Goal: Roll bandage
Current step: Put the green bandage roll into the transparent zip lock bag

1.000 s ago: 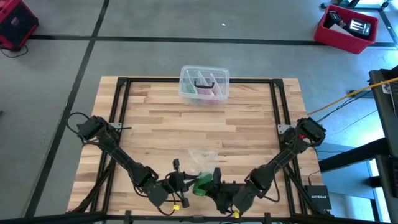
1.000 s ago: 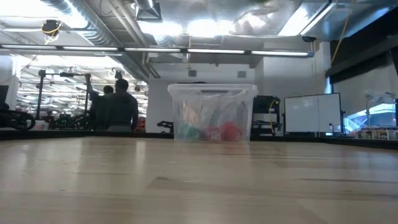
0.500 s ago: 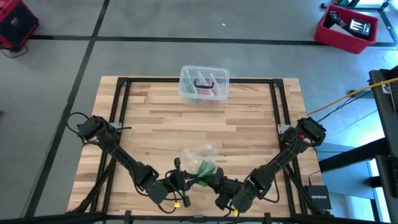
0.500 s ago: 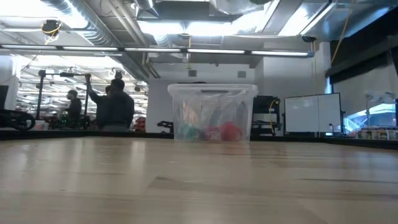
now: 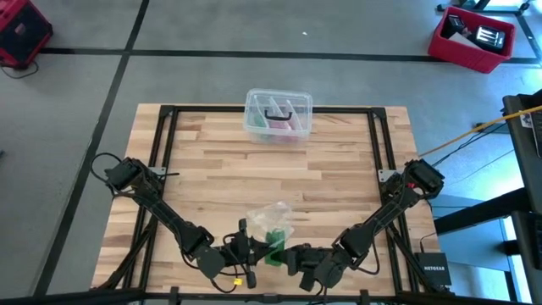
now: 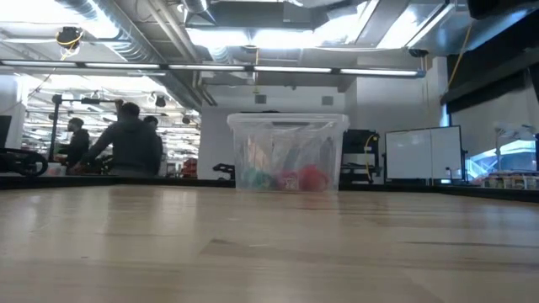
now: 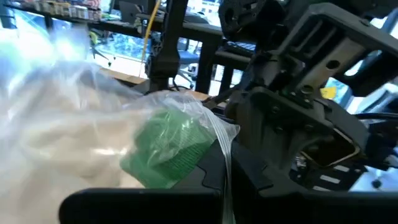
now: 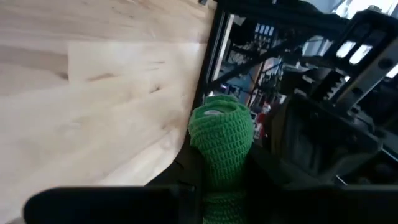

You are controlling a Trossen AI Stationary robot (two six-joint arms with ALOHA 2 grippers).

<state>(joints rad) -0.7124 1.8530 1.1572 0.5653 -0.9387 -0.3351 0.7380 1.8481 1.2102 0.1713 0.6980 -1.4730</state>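
Note:
The bandage [image 5: 274, 246] is a bright green roll held off the table near its front edge, between my two grippers. Crumpled clear plastic wrap [image 5: 269, 217] hangs about it and covers it in the left wrist view [image 7: 93, 124]; from the right wrist view the roll [image 8: 221, 140] looks bare. My left gripper [image 5: 254, 248] comes in from the left and is shut on the wrap. My right gripper [image 5: 288, 254] comes in from the right and is shut on the roll. The low view shows neither gripper. My left gripper holds the clear wrap; a strand of film [image 7: 225, 183] runs down to its shut fingers, whose own dark body hides the place of contact. The fingers lie about level, coming from the table's left. The wrap billows loose above the table. My right gripper pinches the green roll's curved sides [image 8: 217, 177] between its two fingers, coming from the table's right and slanting slightly down. The roll sticks out beyond the fingers, with its end face [image 8: 214, 113] free. It is lifted clear of the table.
A clear plastic box [image 5: 278, 114] with pink and dark items stands at the table's far edge, also in the low view [image 6: 288, 151]. Black frame rails [image 5: 161, 144] run along the table's sides. People move in the room behind.
My right gripper has rolled about its own line, turning the green roll with it while staying in place. The clear wrap has shifted and bunched up over the roll. My left gripper has turned a little and stayed shut.

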